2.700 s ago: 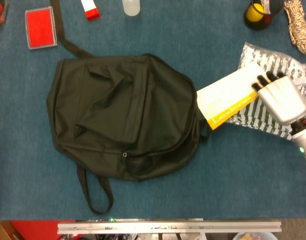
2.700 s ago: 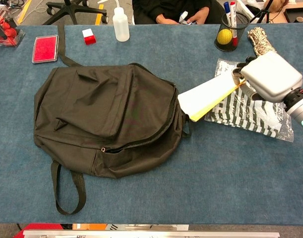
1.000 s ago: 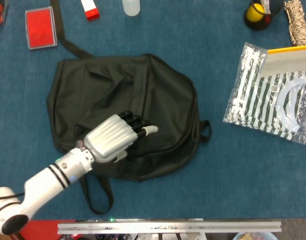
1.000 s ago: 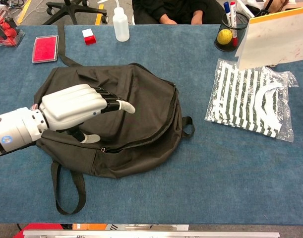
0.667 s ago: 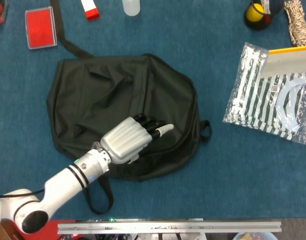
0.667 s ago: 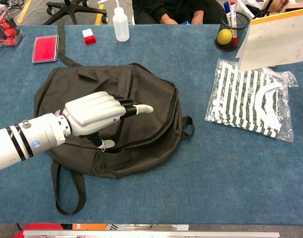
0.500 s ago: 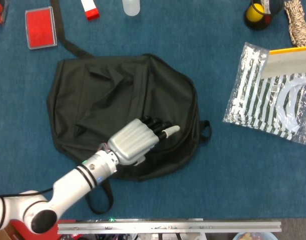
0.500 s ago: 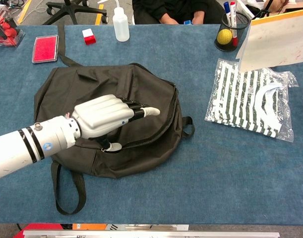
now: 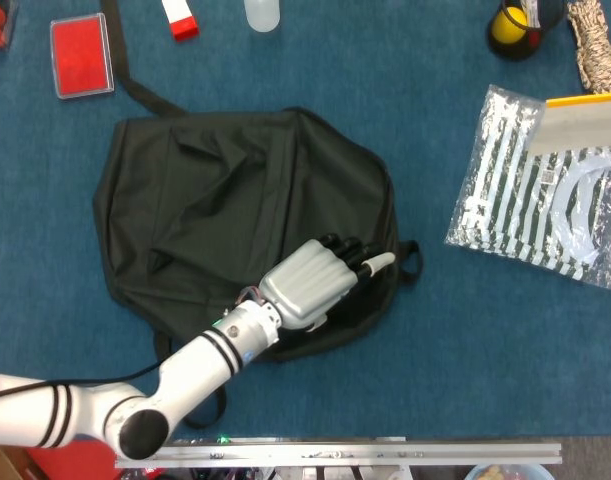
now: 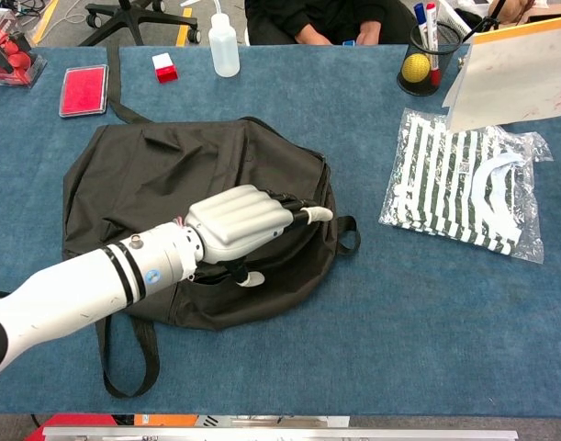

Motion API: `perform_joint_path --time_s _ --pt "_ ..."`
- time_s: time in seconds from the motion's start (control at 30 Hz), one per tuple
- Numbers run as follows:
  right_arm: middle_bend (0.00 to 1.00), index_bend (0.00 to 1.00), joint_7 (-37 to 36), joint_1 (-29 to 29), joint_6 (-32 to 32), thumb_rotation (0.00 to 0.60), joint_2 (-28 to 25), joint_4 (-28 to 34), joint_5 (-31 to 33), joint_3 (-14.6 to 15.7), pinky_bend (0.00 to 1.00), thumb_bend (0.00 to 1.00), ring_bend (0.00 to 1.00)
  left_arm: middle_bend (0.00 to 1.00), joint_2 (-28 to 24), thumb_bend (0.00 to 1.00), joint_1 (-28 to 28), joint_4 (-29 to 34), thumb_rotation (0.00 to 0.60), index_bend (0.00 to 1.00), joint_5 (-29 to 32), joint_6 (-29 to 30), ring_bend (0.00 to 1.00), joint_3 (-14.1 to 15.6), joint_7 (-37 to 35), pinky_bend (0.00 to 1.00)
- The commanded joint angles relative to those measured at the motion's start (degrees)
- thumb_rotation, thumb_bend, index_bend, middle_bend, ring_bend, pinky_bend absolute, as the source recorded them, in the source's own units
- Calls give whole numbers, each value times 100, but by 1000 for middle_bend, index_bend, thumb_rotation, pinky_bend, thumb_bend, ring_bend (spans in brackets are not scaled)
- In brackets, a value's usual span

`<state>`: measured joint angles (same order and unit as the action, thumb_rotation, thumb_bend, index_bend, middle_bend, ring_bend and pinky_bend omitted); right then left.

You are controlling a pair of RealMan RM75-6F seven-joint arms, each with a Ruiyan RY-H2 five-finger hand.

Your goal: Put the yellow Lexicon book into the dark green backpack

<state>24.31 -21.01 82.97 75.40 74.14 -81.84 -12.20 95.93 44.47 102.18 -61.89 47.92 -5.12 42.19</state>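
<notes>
The yellow-edged, white-covered Lexicon book (image 10: 523, 73) stands raised over the far right of the blue bench (image 10: 427, 312), above a clear striped plastic packet (image 10: 464, 188). The right hand is out of both views, so what grips the book cannot be told. It looks stiff and flat, moderately heavy, with a smooth cover likely to slip; a firm hold across the spine edge seems safest.

The soft dark green fabric backpack (image 9: 215, 200) lies limp and flat. The left hand (image 9: 310, 282) rests on its right flank near the zip line, fingers (image 10: 303, 209) extended close together, holding nothing. The slack cloth will likely sag shut, so the mouth probably needs lifting open.
</notes>
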Motion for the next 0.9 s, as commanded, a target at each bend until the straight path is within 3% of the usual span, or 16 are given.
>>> perform_joint_path --time_s 0.03,0.4,0.63,0.73,0.9 --pt "596 723 -6 4 1 600 -4 -7 11 0 649 538 507 77 172 193 125 -132 600 0 197 142 117 -61 107 208" --pt "597 726 -52 24 39 600 -10 -22 23 5 649 539 508 63 468 188 381 -388 600 0 949 438 115 -135 254 208" --pt "596 730 -61 20 47 600 6 -14 9 20 649 539 508 79 725 189 449 -589 600 0 1028 858 142 -51 475 219" --pt "596 730 -59 25 73 600 -3 8 -1 16 649 539 508 102 813 189 442 -676 600 7 1140 985 177 -91 453 287" --pt "597 733 -113 44 104 600 -27 26 5 6 649 539 509 202 851 261 392 -810 600 118 1242 1180 313 -169 326 490"
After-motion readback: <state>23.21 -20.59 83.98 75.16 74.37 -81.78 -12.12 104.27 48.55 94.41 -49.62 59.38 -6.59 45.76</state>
